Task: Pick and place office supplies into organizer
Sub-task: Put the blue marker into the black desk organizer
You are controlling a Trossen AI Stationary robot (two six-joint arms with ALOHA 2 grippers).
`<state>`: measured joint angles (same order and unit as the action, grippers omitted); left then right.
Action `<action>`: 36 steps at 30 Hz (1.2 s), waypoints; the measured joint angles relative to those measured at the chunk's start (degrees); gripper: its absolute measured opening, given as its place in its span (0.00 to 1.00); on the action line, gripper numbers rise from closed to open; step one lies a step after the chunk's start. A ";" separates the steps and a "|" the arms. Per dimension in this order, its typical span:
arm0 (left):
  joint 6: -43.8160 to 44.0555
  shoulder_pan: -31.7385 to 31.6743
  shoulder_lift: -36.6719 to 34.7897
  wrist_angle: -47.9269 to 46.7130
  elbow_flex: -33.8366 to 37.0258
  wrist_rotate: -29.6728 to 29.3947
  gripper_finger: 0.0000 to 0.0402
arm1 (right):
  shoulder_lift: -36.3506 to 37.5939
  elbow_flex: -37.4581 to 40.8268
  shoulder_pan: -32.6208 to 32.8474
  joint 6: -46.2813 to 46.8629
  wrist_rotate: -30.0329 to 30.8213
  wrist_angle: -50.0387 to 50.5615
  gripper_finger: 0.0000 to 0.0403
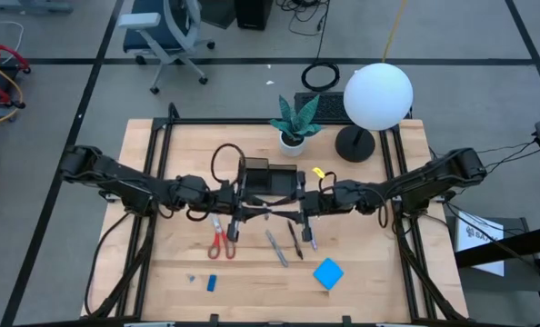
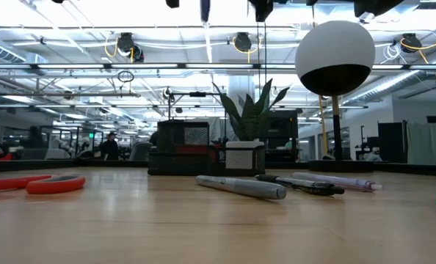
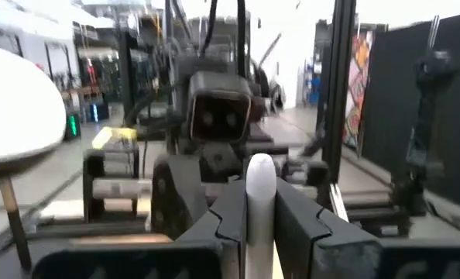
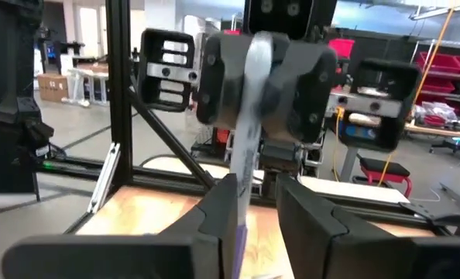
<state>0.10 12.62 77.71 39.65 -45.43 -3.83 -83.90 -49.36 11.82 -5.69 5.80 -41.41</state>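
Observation:
A grey pen (image 1: pixel 272 213) with a purple end hangs upright in the air between my two grippers, in front of the black organizer (image 1: pixel 270 179). My left gripper (image 1: pixel 250 212) is shut on it. My right gripper (image 1: pixel 299 215) stands open around its purple end (image 4: pixel 239 232), with a gap showing on one side. On the table lie the red-handled scissors (image 1: pixel 220 238), three more pens (image 1: pixel 277 247) (image 1: pixel 295 241) (image 1: pixel 311 238), the bright blue pad (image 1: pixel 328 273) and the small blue eraser (image 1: pixel 212 282). The low view shows the scissors (image 2: pixel 34 183) and pens (image 2: pixel 240 186) flat on the wood. My left gripper (image 3: pixel 261 194) pinches the grey pen's pale end (image 3: pixel 261 174) between its two fingers, coming level from the table's left. The fingers lie across the pen, which stands upright. The pen is lifted clear of the table. My right gripper (image 4: pixel 257 186) has the pen close to one finger (image 4: pixel 218 209); whether they touch I cannot tell.
A potted plant in a white pot (image 1: pixel 294 138) and a lamp with a white globe (image 1: pixel 377 95) stand behind the organizer near the far edge. A yellow tag (image 1: pixel 319 172) lies right of the organizer. Black frame rails (image 1: pixel 161 145) run along the table's sides.

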 joint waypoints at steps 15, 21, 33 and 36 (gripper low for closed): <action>12.98 -0.20 -1.82 -3.64 -0.07 0.80 0.11 | 3.98 0.02 11.29 -42.22 9.71 6.32 0.21; 16.56 -0.56 -1.82 -3.56 -0.07 0.85 0.11 | 3.98 0.02 16.51 -63.71 22.13 6.61 0.21; 29.85 -2.10 -1.16 0.87 -0.07 2.03 0.11 | -0.06 0.02 19.22 -84.74 31.97 4.72 0.36; 31.91 -2.10 -0.61 1.19 -0.09 1.64 0.11 | -1.64 0.02 19.21 -88.59 32.12 1.00 0.44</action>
<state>32.01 10.52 77.11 40.84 -45.52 -2.19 -85.54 -49.34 31.03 -94.28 37.93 -40.41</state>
